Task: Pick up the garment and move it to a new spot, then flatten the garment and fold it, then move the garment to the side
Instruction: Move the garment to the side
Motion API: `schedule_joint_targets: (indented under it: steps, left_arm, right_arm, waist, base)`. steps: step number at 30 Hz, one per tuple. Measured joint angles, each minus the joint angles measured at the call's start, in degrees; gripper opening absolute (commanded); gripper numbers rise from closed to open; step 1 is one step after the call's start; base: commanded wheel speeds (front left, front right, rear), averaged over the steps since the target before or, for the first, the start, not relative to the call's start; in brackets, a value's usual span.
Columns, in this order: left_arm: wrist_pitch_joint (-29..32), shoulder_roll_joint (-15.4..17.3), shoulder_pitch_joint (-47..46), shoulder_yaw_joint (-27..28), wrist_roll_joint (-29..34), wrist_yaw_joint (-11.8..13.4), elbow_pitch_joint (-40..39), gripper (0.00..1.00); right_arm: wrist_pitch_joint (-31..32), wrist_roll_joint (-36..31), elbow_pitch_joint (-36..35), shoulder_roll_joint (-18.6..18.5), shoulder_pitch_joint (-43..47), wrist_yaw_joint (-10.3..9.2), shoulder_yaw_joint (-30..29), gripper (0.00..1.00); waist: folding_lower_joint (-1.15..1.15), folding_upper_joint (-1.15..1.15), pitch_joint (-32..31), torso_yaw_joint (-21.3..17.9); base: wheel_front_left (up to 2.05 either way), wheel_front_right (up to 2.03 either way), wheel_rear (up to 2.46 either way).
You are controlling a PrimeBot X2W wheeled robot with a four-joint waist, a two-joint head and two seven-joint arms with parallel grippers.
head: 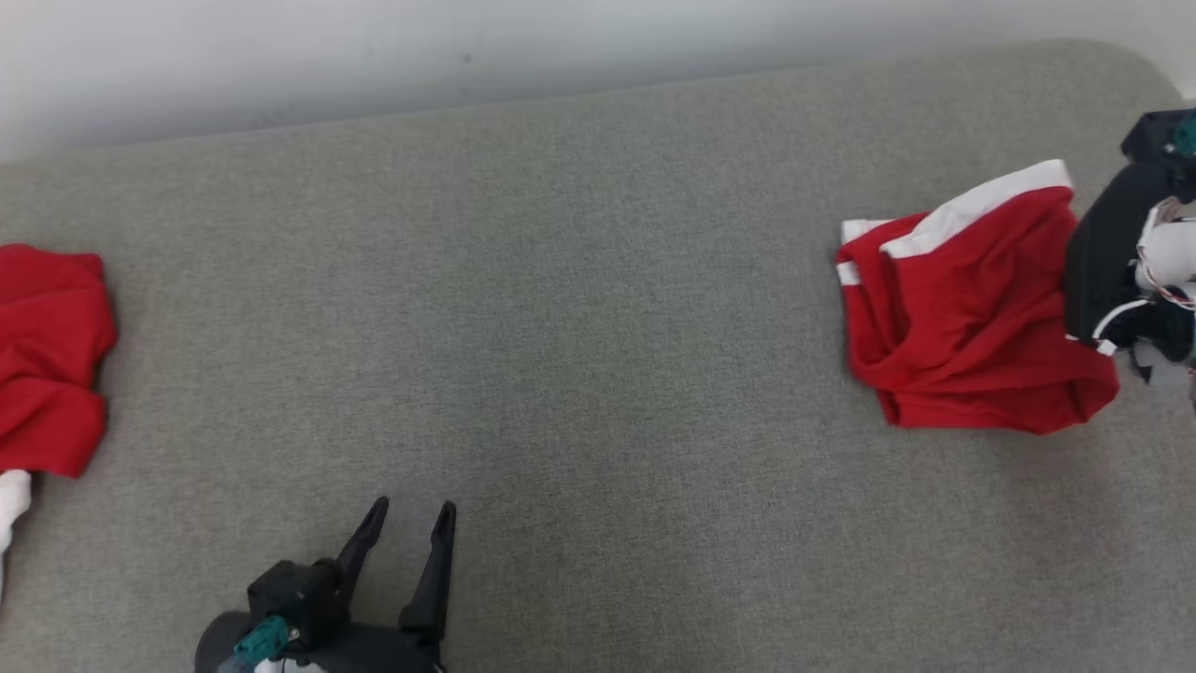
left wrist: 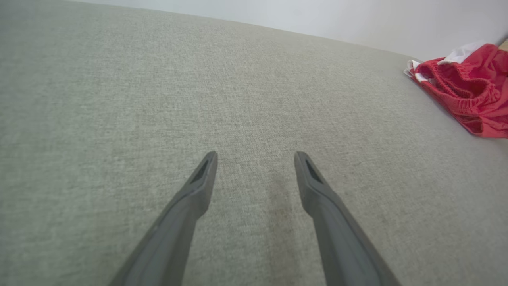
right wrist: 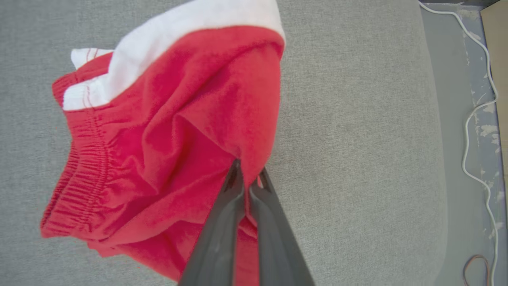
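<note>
Grey mat point(head: 561, 327); bunched red shorts point(head: 972, 318), waistband leftward

A wide grey-green upholstered surface point(head: 579, 355) spreads across the foreground, finely woven and evenly lit; its far right corner is rounded; a plain pale wall point(head: 374, 56) rises just behind it; beside its edge lies a grey floor point(right wrist: 456, 79), scuffed with pale patches; a thin white cable point(right wrist: 465, 143) snakes along it; a tan board point(right wrist: 498, 47) borders it.

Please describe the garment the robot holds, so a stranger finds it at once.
On the grey cushion, look at its right end. The red shorts there, white-banded, are pinched by the right pincer; the other red garment lies free.
</note>
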Motion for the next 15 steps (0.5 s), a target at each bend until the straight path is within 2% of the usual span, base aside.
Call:
schedule_joint_targets:
  steps: [8,15]
  left_arm:
    - [0.8,0.1,-2.8,-1.1,1.4,-0.5,-0.6,1.00]
    - [1.0,-0.3,-3.0,-1.5,1.4,-1.0,-0.6,1.00]
  right_arm:
    - [-4.3,-3.2,3.7,-3.1,-0.1,0.60,0.8,0.00]
    - [-7.8,-7.2,5.4,-4.3,-2.8,2.53,3.3,0.00]
  waist:
    - [0.00,0.00,2.6,-0.8]
    - [0.00,0.00,3.3,0.8]
  base:
    - [0.00,0.00,0.00]
    - [0.00,0.00,0.00]
